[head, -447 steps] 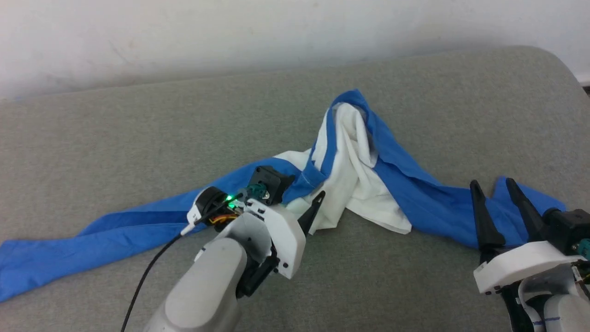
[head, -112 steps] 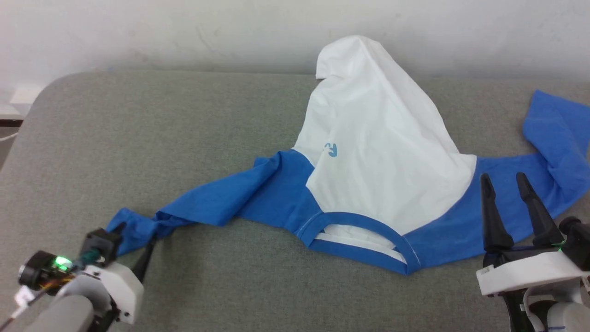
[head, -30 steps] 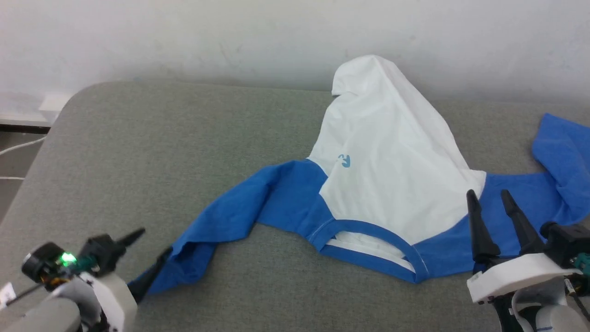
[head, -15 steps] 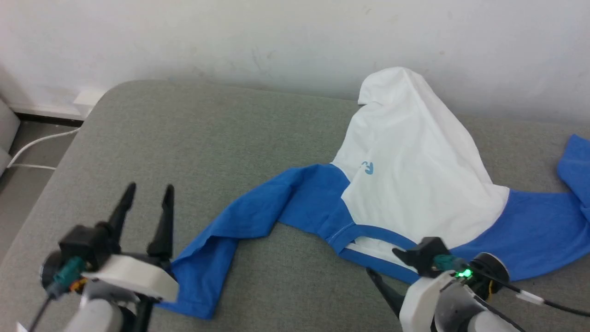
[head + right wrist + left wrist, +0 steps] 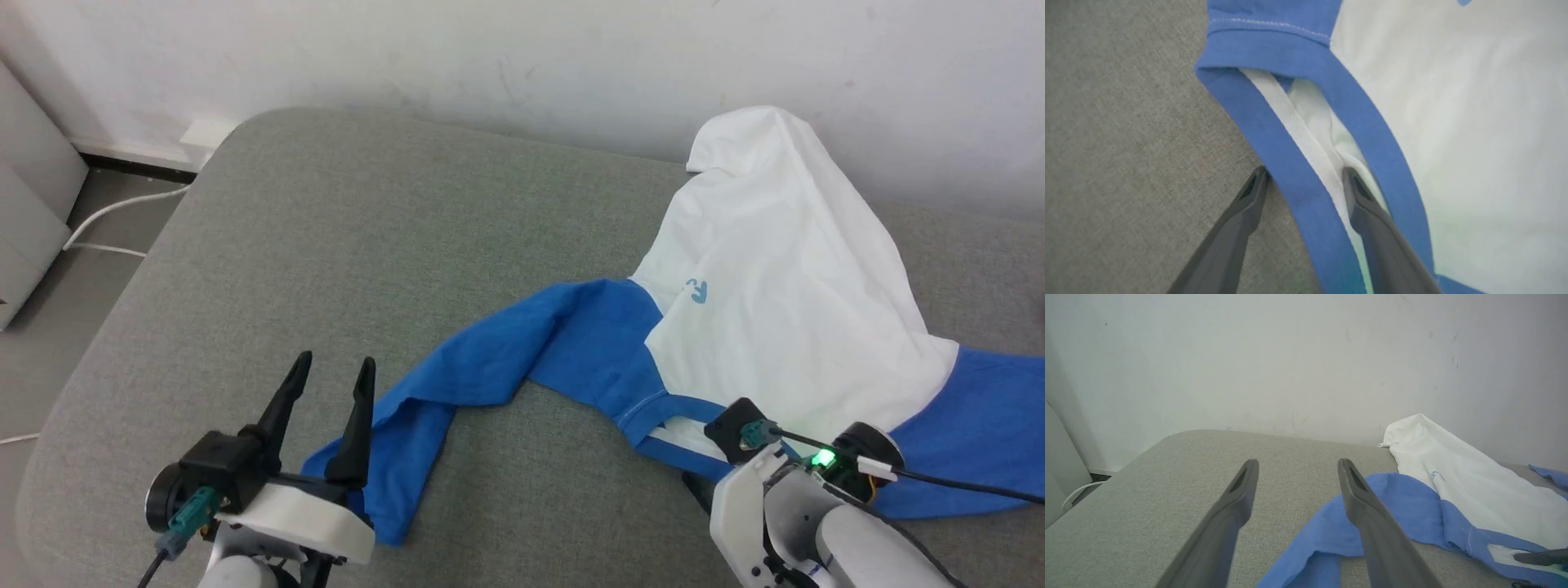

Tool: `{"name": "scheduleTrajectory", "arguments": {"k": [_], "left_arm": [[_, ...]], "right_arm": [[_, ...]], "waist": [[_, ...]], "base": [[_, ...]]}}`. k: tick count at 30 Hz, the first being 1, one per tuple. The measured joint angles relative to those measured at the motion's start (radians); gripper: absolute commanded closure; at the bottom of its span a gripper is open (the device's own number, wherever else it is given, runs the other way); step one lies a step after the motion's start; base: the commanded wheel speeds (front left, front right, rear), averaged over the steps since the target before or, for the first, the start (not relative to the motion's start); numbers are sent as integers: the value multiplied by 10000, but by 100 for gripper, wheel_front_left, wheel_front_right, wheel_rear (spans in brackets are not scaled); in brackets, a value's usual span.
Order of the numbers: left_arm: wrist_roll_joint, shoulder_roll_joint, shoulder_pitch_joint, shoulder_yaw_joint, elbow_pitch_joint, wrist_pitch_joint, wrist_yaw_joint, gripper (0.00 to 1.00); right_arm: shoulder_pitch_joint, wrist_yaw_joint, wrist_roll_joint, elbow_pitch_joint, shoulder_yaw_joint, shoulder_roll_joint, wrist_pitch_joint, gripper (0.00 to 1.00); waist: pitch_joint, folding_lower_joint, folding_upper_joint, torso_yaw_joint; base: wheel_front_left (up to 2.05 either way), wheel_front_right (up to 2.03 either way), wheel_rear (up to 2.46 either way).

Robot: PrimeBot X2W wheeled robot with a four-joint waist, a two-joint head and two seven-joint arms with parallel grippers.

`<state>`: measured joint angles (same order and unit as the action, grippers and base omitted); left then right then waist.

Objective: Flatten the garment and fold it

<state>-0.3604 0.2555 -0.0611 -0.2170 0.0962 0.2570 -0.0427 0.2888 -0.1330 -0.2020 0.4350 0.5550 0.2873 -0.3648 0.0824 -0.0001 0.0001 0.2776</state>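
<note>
We judge the soft white shirt with royal-blue sleeves [image 5: 784, 269], lying rumpled on the right of the grey upholstered cushion [image 5: 367, 245], light and limp, best pinched at its firmer blue neckband [image 5: 1274, 118], which our spread right hand [image 5: 1305, 170] straddles; our left hand [image 5: 335, 359], spread, holds nothing.

Grey fabric couch seat [image 5: 408, 245] with rounded far-left corner, backed by scuffed white wall [image 5: 490, 49]; at left, grey floor [image 5: 57, 343], 1 white cable [image 5: 106, 248], pale panel [image 5: 33, 188].

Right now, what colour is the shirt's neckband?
Royal blue neckband, clearest in the right wrist view.
</note>
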Motion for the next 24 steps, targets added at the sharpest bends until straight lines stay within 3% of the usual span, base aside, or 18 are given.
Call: {"name": "scheduleTrajectory", "arguments": {"k": [1, 9, 18, 24], "left_arm": [[81, -52, 14, 113, 59, 0, -75, 0], [665, -174, 276, 629, 222, 0, -468, 0], [1053, -222, 452, 454, 190, 0, -725, 0], [1074, -253, 454, -52, 380, 0, -802, 0]], "right_arm": [[55, 2, 0, 50, 67, 0, 69, 100], [-291, 6, -1037, -516, 366, 309, 92, 100], [-1946, 13, -2477, -3348, 698, 1363, -1039, 100], [-2850, 13, -2313, -3973, 629, 2102, -2245, 100]], "waist": [[18, 0, -1, -4], [-187, 2, 0, -405], [-637, 1, 0, -1175], [-756, 0, 0, -1584]], "base": [[0, 0, 0], [0, 0, 0], [0, 0, 0], [0, 0, 0]]}}
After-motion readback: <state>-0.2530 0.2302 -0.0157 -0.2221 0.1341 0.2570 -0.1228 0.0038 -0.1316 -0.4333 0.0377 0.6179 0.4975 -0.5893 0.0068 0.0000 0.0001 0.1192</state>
